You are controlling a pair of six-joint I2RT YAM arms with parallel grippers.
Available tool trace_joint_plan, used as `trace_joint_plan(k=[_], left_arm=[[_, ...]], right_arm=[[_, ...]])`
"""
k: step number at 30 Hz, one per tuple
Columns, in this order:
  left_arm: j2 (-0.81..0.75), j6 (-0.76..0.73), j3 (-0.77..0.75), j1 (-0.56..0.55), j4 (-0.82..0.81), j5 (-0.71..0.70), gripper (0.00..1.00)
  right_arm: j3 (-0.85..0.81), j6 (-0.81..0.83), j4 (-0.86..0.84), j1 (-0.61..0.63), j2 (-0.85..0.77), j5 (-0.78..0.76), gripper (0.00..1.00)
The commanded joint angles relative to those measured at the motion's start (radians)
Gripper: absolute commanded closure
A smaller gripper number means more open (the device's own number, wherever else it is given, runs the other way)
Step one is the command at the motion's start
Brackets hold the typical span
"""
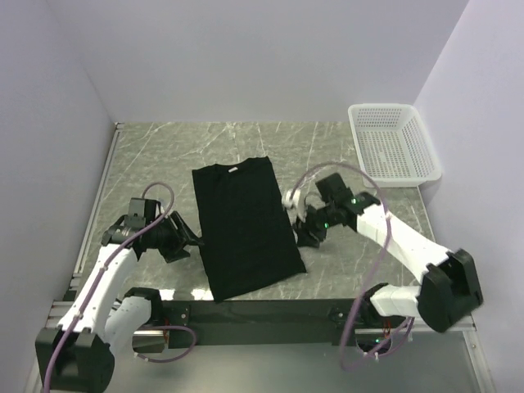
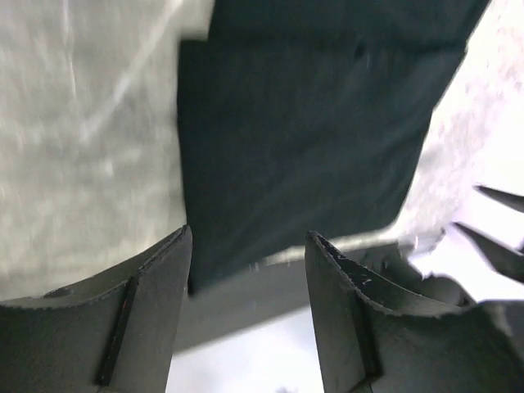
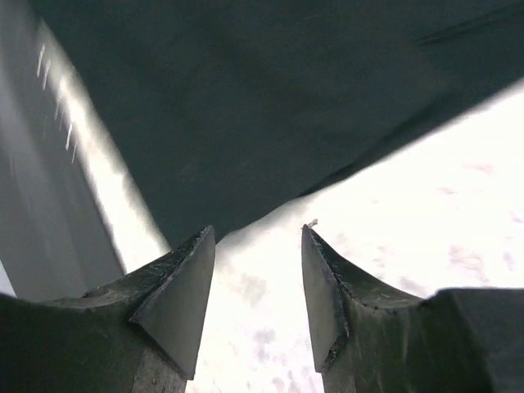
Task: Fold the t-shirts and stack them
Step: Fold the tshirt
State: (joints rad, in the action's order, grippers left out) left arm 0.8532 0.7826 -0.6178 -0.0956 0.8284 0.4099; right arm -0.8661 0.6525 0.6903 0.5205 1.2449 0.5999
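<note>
One black t-shirt (image 1: 246, 229) lies flat on the marble table, folded into a long narrow rectangle, with its white neck label (image 1: 235, 169) at the far end. My left gripper (image 1: 195, 242) is moving above the table just off the shirt's left edge, open and holding nothing. In the left wrist view the t-shirt (image 2: 303, 139) fills the space ahead of the open left gripper (image 2: 250, 237). My right gripper (image 1: 302, 237) is moving fast above the table beside the shirt's right edge, open and empty. From the right wrist, the t-shirt (image 3: 246, 98) lies just beyond the right gripper (image 3: 258, 233), with bare table between its fingers.
A white plastic basket (image 1: 393, 143) stands at the back right corner. Pale walls close in the table on the left, back and right. The black front rail (image 1: 262, 311) runs along the near edge, just below the shirt's hem.
</note>
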Motion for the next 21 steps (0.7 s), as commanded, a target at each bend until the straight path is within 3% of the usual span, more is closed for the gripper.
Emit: trace_joint_plan(k=[1,5,11,21], left_arm=[[0.055,0.004,-0.016,0.002,-0.213,-0.068,0.38],[0.136,0.020,-0.033,-0.001,-0.287,-0.088,0.39],[0.217,0.052,-0.007,-0.001,-0.368,-0.077,0.44],[0.299,0.067,0.018,-0.001,-0.431,-0.092,0.50]], right_arm=[[-0.141,-0.278,-0.145,-0.077,0.140,0.020,0.47],[-0.284,-0.456,-0.189,-0.094,0.357,0.027,0.50],[-0.392,-0.586,-0.175,-0.100,0.562,0.000,0.53],[-0.459,-0.625,-0.181,-0.108,0.657,-0.037,0.53]])
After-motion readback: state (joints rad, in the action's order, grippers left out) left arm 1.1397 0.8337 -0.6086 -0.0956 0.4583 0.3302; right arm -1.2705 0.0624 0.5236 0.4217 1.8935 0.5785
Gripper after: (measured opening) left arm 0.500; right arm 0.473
